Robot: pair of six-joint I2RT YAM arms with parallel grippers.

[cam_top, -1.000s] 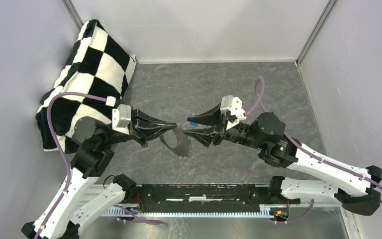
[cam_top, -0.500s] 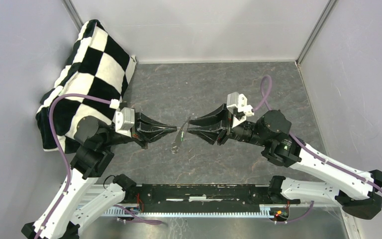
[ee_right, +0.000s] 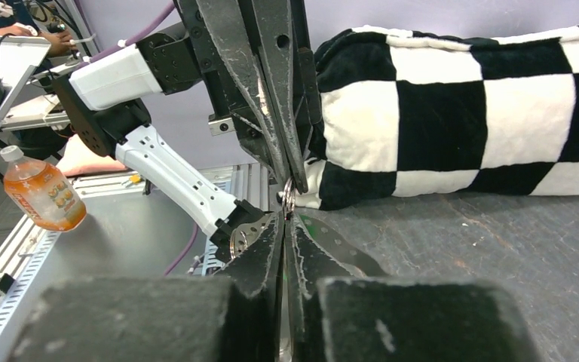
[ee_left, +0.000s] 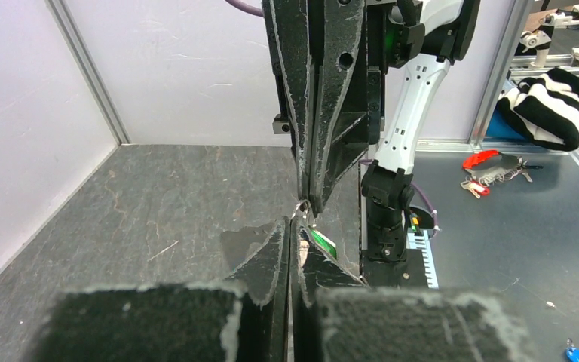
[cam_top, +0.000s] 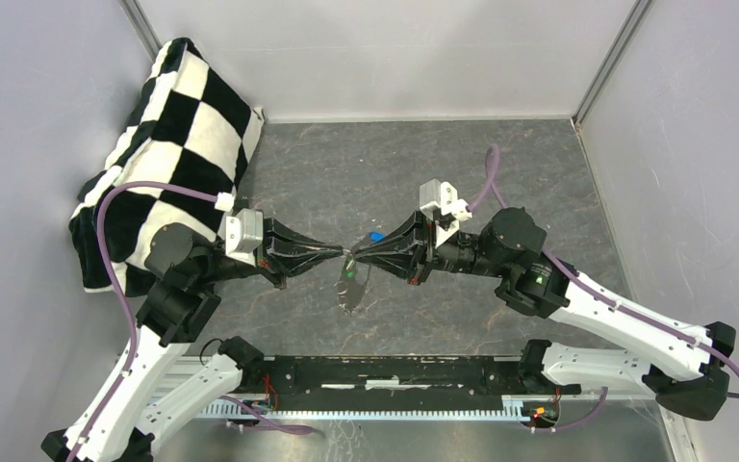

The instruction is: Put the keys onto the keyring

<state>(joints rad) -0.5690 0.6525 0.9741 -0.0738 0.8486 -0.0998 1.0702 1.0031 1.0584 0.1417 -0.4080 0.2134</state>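
One keyring [cam_top: 350,295] dangles beside one green key [cam_top: 349,274]; one blue key [cam_top: 373,235] lies nearby.

Showing a black-and-white checkered pillow [cam_top: 178,144] slumping at the far left, an orange drink bottle [ee_right: 44,197] standing upright.

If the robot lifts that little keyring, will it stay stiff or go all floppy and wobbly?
Probably floppy: the keyring droops straight down from where the left gripper and right gripper pinch it. It looks light too, since thin fingertips alone carry it along with the green key. Being thin metal, it may slip or swing easily.
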